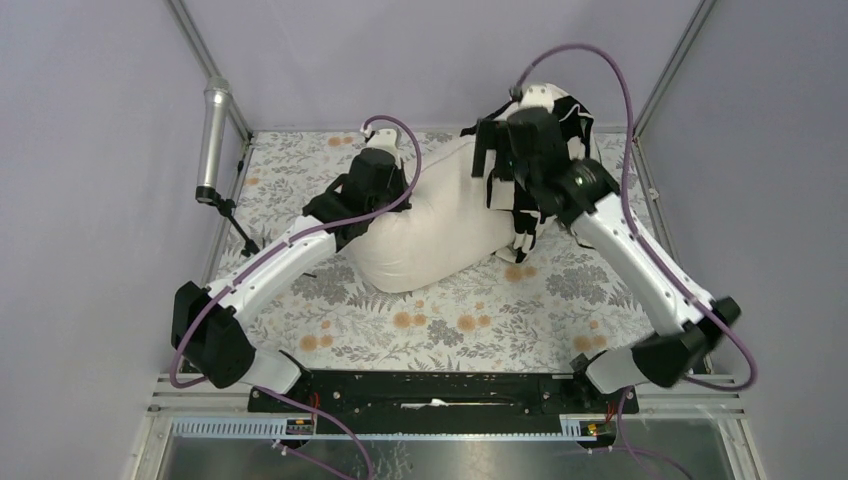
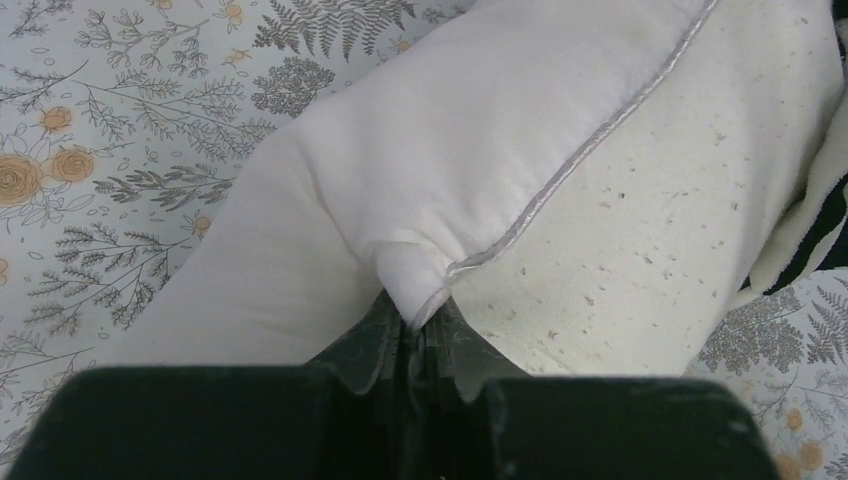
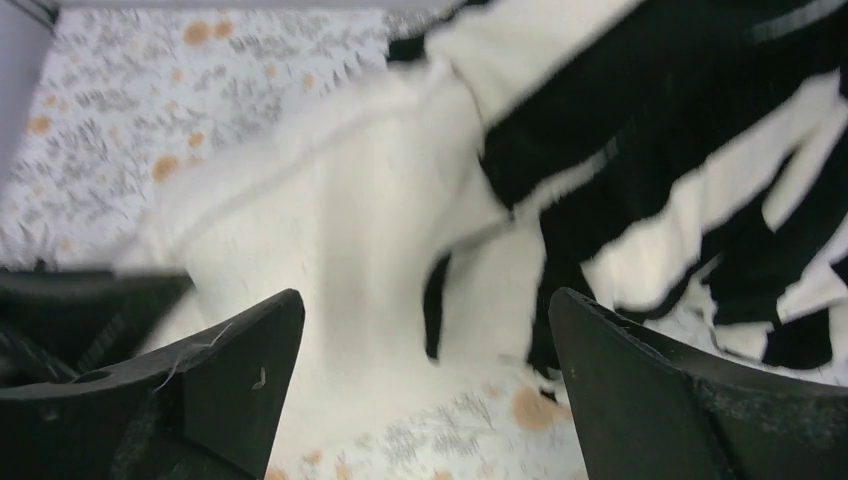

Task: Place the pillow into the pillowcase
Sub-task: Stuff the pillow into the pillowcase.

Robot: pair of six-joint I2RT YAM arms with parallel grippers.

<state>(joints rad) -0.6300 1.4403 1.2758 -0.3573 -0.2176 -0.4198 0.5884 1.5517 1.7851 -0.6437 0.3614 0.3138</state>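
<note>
Left gripper (image 2: pixel 418 325): jaws pressed together on a piped corner of the pillow (image 2: pixel 480 130), at lower centre of the left wrist view. A small nub of cream fabric is bunched just above the fingertips. The piping seam runs from the pinch up to the upper right of the frame.

Right gripper (image 3: pixel 425 300): jaws spread wide, nothing between them. Both fingers (image 3: pixel 235 370) sit at the bottom of the right wrist view, above cream and striped cloth. This frame is blurred.

Pillow, top view (image 1: pixel 440 220): lies at centre frame on the floral table cover (image 1: pixel 450 320), running diagonally from lower left to upper right. The left gripper (image 1: pixel 372 190) is at its left edge. The right gripper (image 1: pixel 530 165) hangs over its upper right end.

Pillowcase (image 1: pixel 575 112): black and white stripes, crumpled at upper right of the top view, mostly hidden under the right gripper. It touches the pillow's upper right end. In the left wrist view its edge (image 2: pixel 815 235) laps that end at the right border. Cannot tell how far the pillow sits inside.
</note>
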